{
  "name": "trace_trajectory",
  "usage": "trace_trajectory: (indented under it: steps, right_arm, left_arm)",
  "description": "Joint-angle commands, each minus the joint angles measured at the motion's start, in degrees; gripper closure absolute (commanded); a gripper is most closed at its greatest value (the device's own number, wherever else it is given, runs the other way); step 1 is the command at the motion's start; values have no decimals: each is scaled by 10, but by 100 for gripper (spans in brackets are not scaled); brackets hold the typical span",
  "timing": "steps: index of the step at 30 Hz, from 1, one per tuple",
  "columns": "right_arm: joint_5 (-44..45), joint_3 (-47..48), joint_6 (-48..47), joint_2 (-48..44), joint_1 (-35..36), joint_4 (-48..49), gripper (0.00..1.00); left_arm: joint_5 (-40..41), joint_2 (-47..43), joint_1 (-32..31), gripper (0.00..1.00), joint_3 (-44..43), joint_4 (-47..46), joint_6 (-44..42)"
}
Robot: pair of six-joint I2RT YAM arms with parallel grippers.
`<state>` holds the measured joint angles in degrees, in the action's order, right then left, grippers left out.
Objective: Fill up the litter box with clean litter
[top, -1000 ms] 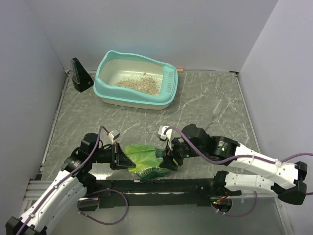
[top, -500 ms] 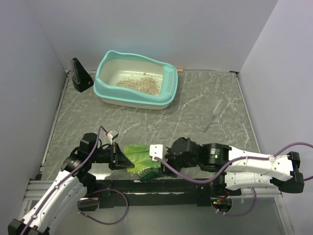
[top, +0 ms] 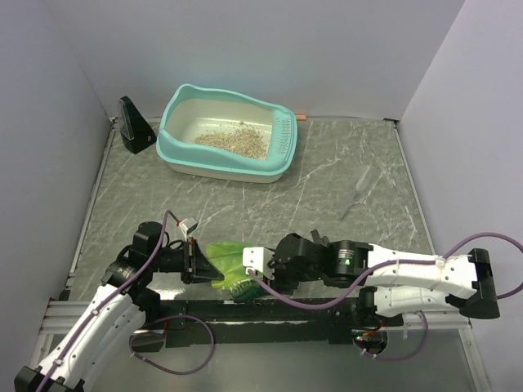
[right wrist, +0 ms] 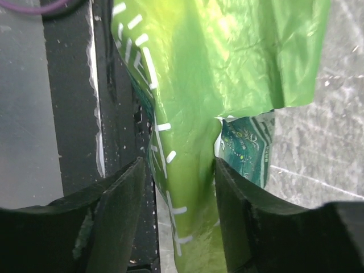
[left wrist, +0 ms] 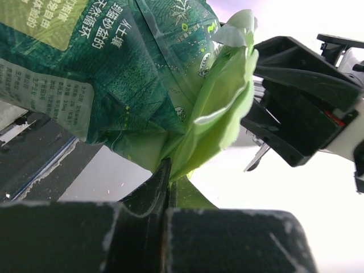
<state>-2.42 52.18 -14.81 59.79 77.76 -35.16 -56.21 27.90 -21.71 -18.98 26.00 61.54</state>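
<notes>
The litter box (top: 169, 149), turquoise-rimmed and cream inside, stands at the back of the table. A patch of beige clean litter (top: 233, 140) lies in it. A green printed pouch (top: 233, 265) hangs near the front edge, between my two arms. My left gripper (top: 200, 265) is shut on a pinched fold of the pouch (left wrist: 142, 74). My right gripper (right wrist: 179, 170) is open and straddles the pouch's (right wrist: 216, 68) other end. Its right finger (right wrist: 239, 193) touches the plastic, while the left finger (right wrist: 122, 193) stands a little off it.
A black wedge-shaped stand (top: 133, 124) sits left of the litter box by the wall. A black rail (top: 319, 309) runs along the near edge under the pouch. Grey walls close in the left, back and right sides.
My right arm has turned and come lower, bringing its open jaws around the pouch's end. The left gripper and the pouch have hardly moved.
</notes>
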Motion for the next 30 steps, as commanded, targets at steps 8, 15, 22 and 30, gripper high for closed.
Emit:
trace_trajectory:
  steps: [8, 15, 22, 30]
  right_arm:
    - [23, -31, 29, 33, 5, -28, 100]
    - [29, -25, 38, 10, -16, -44, 100]
    - [-24, -24, 49, -15, -59, -50, 100]
    - [-75, -32, 55, -32, -89, -65, 100]
  left_arm:
    - [14, 9, 7, 99, -44, 28, -39]
    - [240, 56, 7, 98, -266, 233, -252]
    - [222, -1, 5, 84, -331, 188, -323]
    - [104, -6, 4, 72, -280, 84, -380]
